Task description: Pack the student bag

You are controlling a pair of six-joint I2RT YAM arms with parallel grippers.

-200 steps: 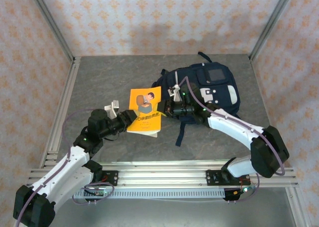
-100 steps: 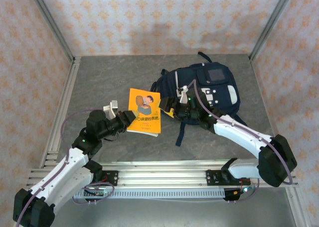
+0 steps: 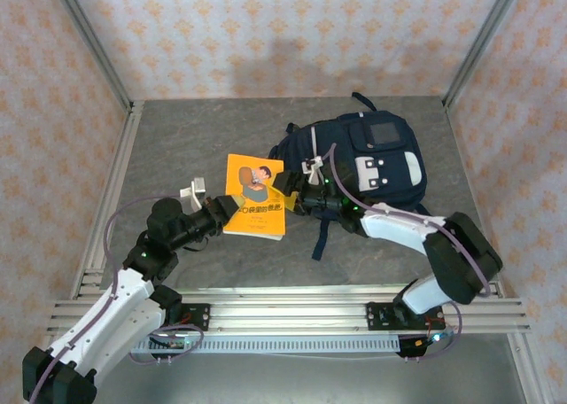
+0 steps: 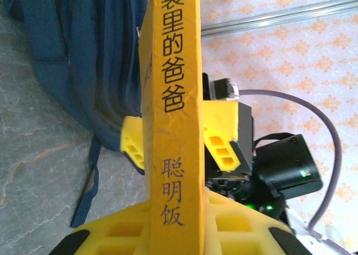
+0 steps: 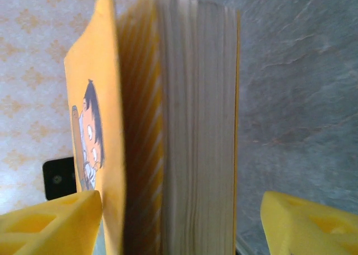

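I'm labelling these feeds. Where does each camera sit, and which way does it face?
Top external: above and behind the bases, looking down on the table, left arm, right arm, student bag and book.
Left wrist: along the left gripper, clamped on the book's spine, toward the right gripper and the bag.
Right wrist: between its open fingers, facing the book's page edge.
All three share the book.

The right gripper (image 3: 283, 188), clamped on the right edge of the orange book (image 3: 255, 200) one second ago, now has its jaws spread. One yellow finger stands off each face of the book. The right arm's elbow has swung left and farther from the near edge. The book has turned slightly clockwise in the top view. The left gripper (image 3: 225, 213) and its forearm have drawn slightly left.
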